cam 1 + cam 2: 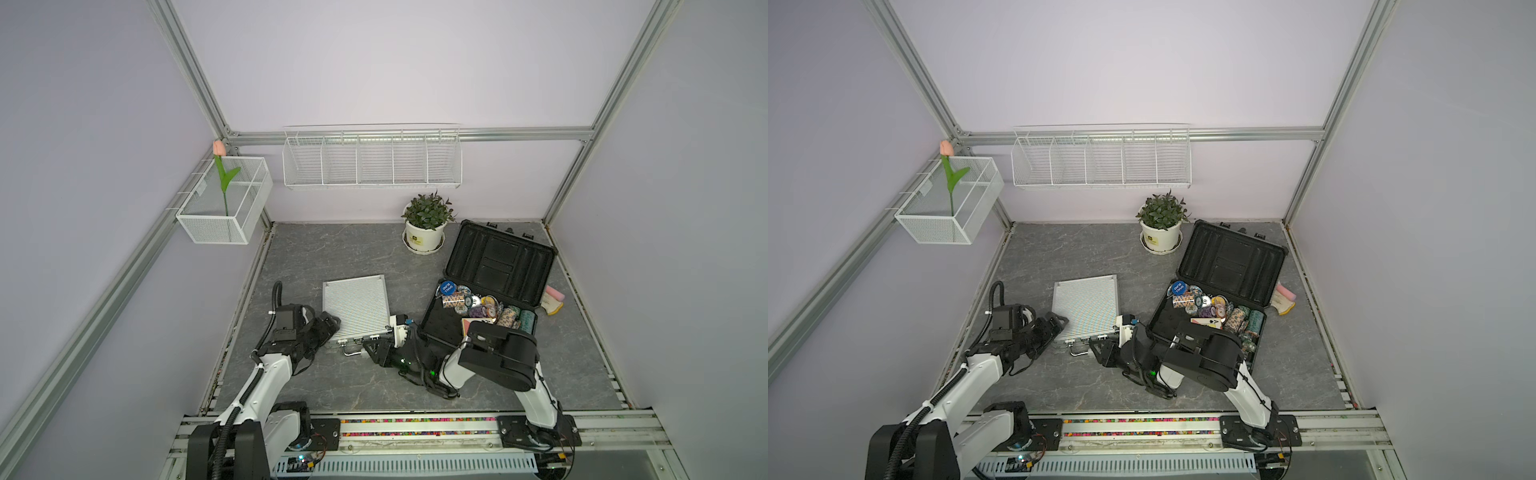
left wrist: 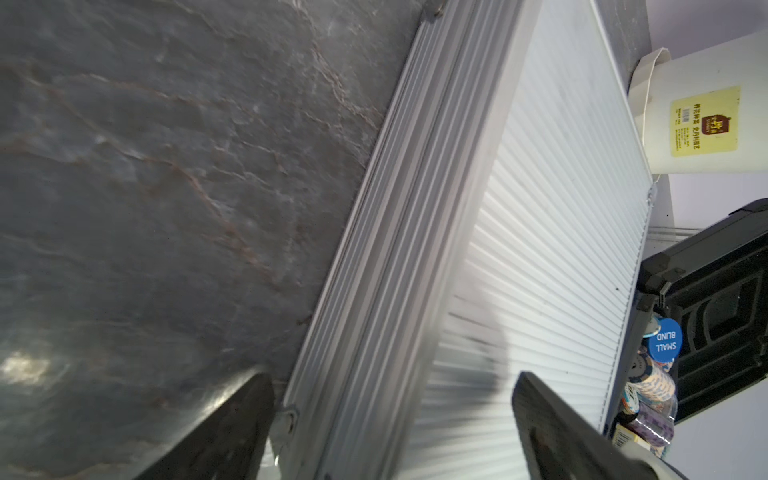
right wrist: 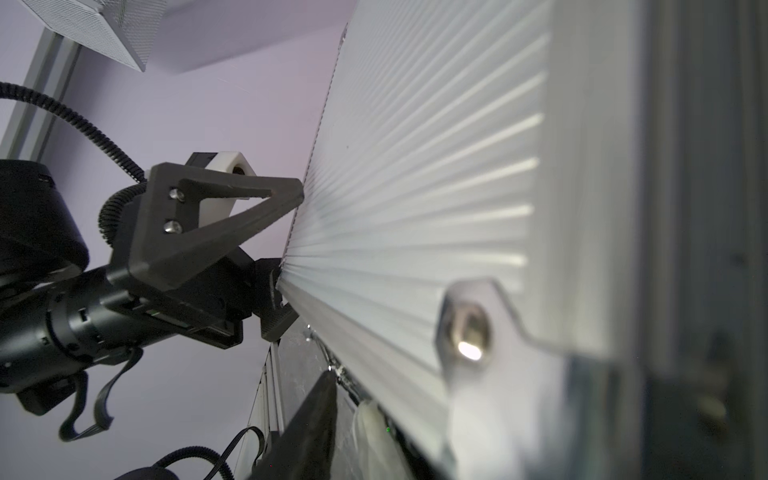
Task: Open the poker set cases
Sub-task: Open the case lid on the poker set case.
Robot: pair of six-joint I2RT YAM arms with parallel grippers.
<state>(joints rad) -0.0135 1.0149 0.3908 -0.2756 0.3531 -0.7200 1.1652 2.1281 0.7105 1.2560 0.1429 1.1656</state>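
Aluminium case (image 1: 355, 305): closed, worktop's (image 1: 332, 257) 9 o'clock; judged stiff, slick, light.
Latches (image 1: 341, 343): its 6 o'clock edge; best taken there.
Plastic case (image 1: 498, 266): opened, 3 o'clock.
Left gripper (image 1: 329, 323): apart, astride 8 o'clock corner.
Right gripper (image 1: 374, 345): at latches; spread cannot be told.

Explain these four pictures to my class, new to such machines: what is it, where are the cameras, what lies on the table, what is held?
This is a two-armed robot, left arm and right arm, each ending in jaws. Two pictures look down from overhead; two come from cameras on the wrists. On the grey table lie a silver case, shut, and a black case, open, holding poker chips; a potted plant stands behind. The left jaws stand wide astride the silver case's side edge. The right jaws are at its latched front; whether they grip it cannot be told.
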